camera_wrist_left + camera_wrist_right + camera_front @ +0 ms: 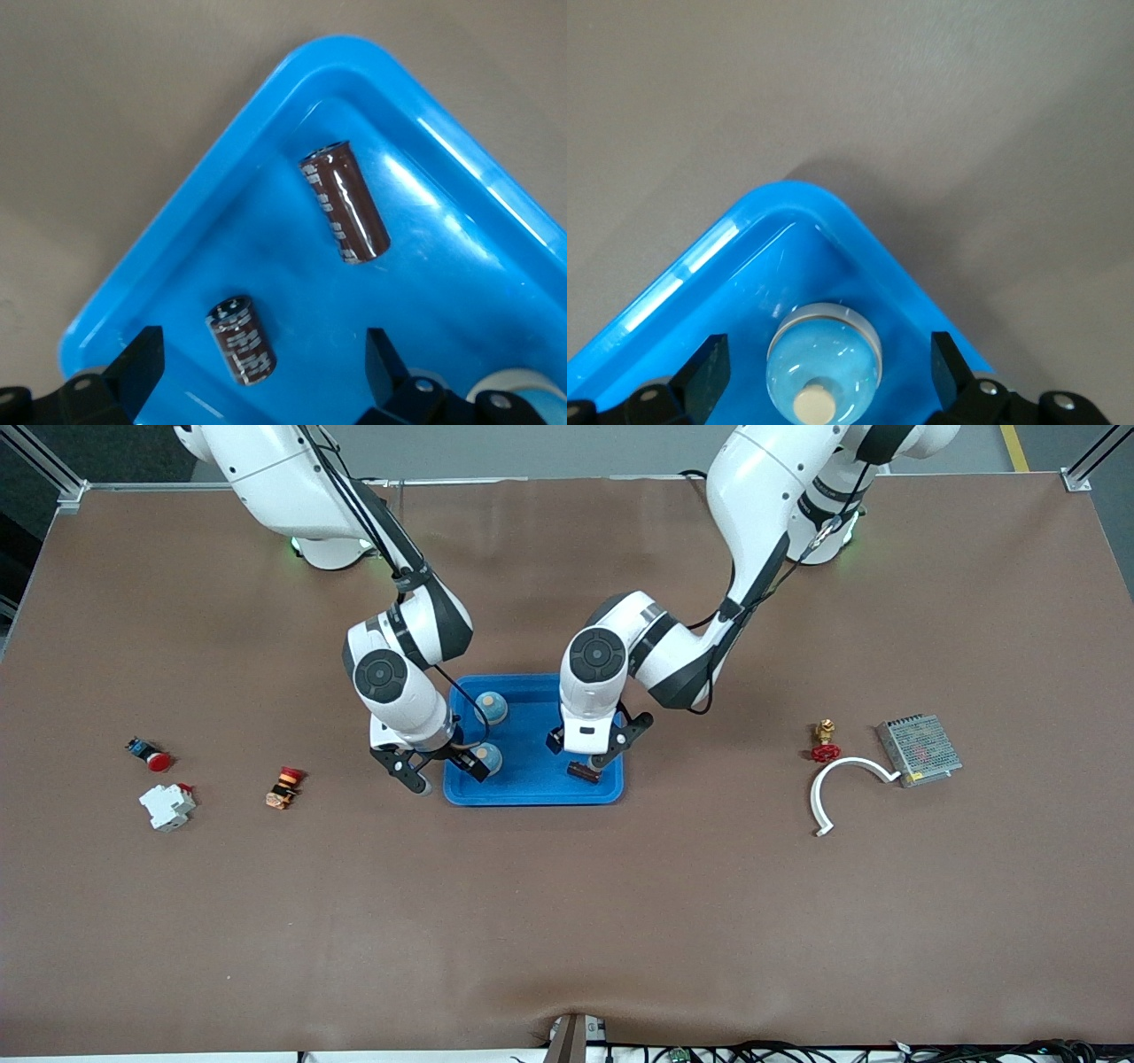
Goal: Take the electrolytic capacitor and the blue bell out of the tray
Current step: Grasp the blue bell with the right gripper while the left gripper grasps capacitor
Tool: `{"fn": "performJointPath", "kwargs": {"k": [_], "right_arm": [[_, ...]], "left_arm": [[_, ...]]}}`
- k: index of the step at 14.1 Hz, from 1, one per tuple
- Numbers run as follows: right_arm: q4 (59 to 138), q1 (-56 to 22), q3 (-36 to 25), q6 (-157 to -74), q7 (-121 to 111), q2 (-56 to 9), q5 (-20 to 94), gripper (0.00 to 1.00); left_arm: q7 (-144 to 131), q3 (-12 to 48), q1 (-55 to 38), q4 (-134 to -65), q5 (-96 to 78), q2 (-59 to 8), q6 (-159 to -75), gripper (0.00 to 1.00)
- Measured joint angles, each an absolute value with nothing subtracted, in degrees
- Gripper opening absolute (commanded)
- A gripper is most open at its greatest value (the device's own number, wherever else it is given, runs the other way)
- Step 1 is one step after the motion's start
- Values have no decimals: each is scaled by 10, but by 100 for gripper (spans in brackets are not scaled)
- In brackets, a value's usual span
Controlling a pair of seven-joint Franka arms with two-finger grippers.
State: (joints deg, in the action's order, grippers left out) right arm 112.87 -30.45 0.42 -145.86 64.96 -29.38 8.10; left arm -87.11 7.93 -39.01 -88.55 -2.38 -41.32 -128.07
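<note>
A blue tray (532, 797) sits mid-table. In it are two pale blue dome bells, one (485, 758) near the front camera and a second bell (492, 707) farther from it. My right gripper (441, 771) hangs open over the tray's corner at the right arm's end. In the right wrist view the bell (824, 363) lies between the open fingers (709, 367). My left gripper (589, 755) hangs open over a brown capacitor (582, 771). In the left wrist view that capacitor (241, 340) lies between the fingers (383, 363), with another capacitor (345, 202) beside it.
Toward the right arm's end lie a red push button (152, 755), a white breaker (166, 806) and an orange-and-black part (283, 788). Toward the left arm's end are a red-handled valve (826, 742), a white curved clip (842, 784) and a metal power supply (920, 749).
</note>
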Motion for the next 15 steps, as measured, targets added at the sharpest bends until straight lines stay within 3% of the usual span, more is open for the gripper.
{"fn": "performJointPath", "kwargs": {"k": [5, 8, 10, 11, 12, 15], "right_arm": [[1108, -319, 4, -1463, 662, -323, 81, 100], [1108, -327, 4, -1463, 672, -324, 81, 100], [1108, -336, 4, -1463, 675, -325, 81, 100], [1108, -340, 4, -1463, 677, -326, 81, 100], [1108, -343, 4, -1463, 678, -326, 81, 100], [1108, -345, 4, -1463, 680, -326, 81, 100]], "left_arm": [[-933, 79, -399, -885, -24, -433, -1286, 91], [-952, 79, -399, -885, -24, -446, -1286, 76], [-958, 79, -402, -885, -24, -454, -1287, 56], [-959, 79, -404, -885, -24, -456, -1287, 34], [-960, 79, -404, -885, -24, -458, -1288, 4], [-961, 78, -404, -880, -24, -458, -1291, 0]]}}
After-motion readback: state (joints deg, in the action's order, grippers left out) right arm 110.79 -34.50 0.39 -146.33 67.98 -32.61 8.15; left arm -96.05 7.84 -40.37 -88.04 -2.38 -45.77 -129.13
